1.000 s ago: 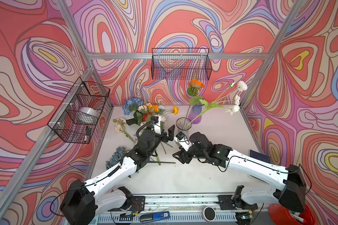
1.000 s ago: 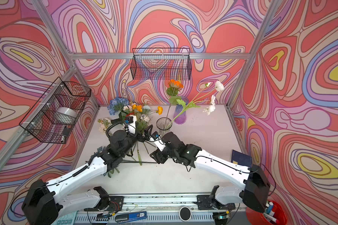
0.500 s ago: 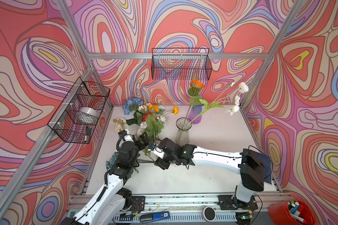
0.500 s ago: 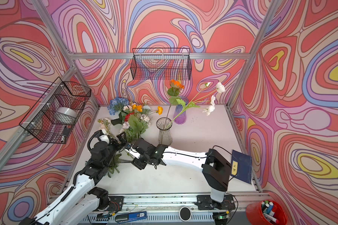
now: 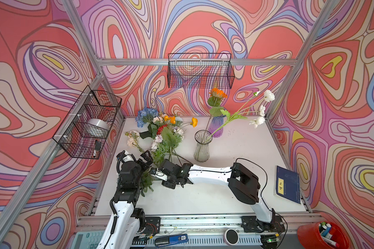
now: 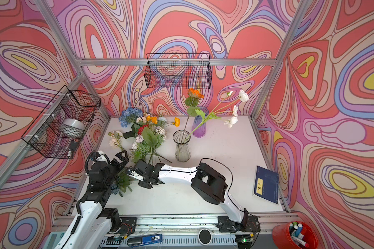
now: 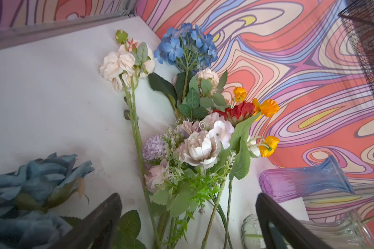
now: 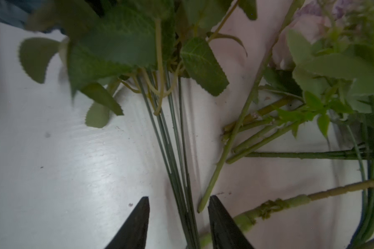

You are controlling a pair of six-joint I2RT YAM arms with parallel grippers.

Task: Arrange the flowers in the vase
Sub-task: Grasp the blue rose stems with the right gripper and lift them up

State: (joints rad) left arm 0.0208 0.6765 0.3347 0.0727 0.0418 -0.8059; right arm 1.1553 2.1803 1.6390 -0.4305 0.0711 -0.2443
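Blue front-rail tool (image 5: 171,239): white tag, seemingly "50"; book (image 5: 287,187) label unreadable.

In the right wrist view the fingers (image 8: 136,226) of the right tool (image 8: 179,201) are cut off by the picture's edge, and the thin dark stems (image 8: 177,159) between them are lost at the same edge. In the left wrist view the left tool (image 7: 188,195) is likewise cropped, the blue flower head (image 7: 30,179) is blurred and cut off, and the clear vase (image 7: 337,232) is shown only in part. In both top views that flower head is almost wholly covered by the left arm (image 5: 127,172), and the lettering on the blue book (image 5: 287,187) is too small to be read.
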